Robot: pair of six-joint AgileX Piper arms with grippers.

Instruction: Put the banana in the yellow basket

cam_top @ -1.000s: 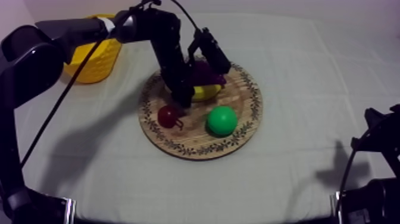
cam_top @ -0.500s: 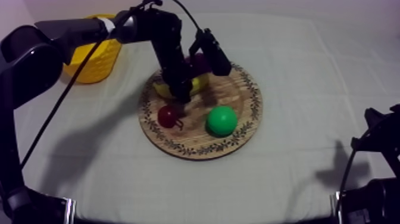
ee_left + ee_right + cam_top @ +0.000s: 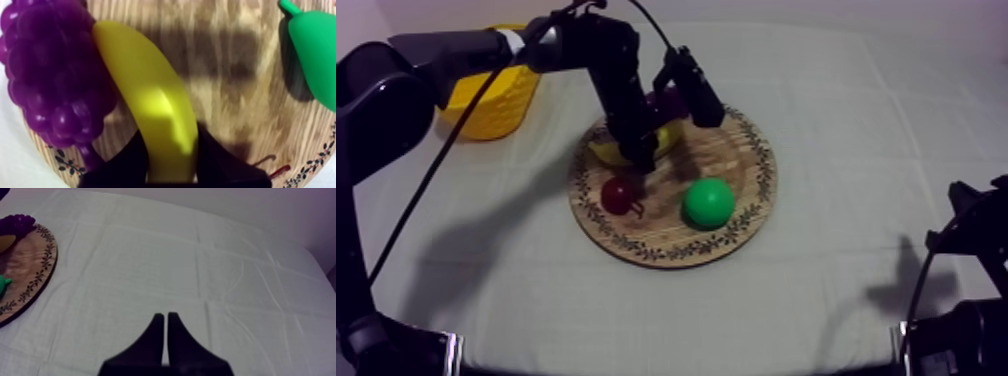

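**Grey-white cloth bench (image 3: 856, 300): left jaws pinching the yellow toy banana (image 3: 602, 152) at the board**

Seen from above, the bench carries a round wooden board with a patterned rim (image 3: 764, 160) near its middle. The left arm (image 3: 456, 48) comes in from the upper left and points the left jaws down onto the board's far side. The banana shows on both sides of these jaws. A bunch of purple toy grapes (image 3: 666, 100) lies just behind the jaws. A small red fruit (image 3: 619, 193) lies just in front of them, and a green toy pear (image 3: 709, 202) lies near it, a little further from the jaws. A yellow basket (image 3: 496, 100) stands well apart from the jaws, beyond the board near the left arm. The right arm (image 3: 968, 255) sits low at the bench's right edge, far from the board.

From the left wrist, the two black fingers (image 3: 127, 162) of the left jaws are closed on the middle of the banana, one on each side. One end of the banana reaches out ahead of the jaws over the wood grain. The grapes press against one side of the banana. The pear lies well off to the other side, apart from it. I cannot tell whether the banana rests on the board or hangs just above it.

From the right wrist, the fingers (image 3: 155, 338) of the right jaws lie pressed together in a narrow wedge with nothing between them, over bare cloth. The board's rim, the grapes and slivers of the banana and the pear lie well away to one side of these jaws.
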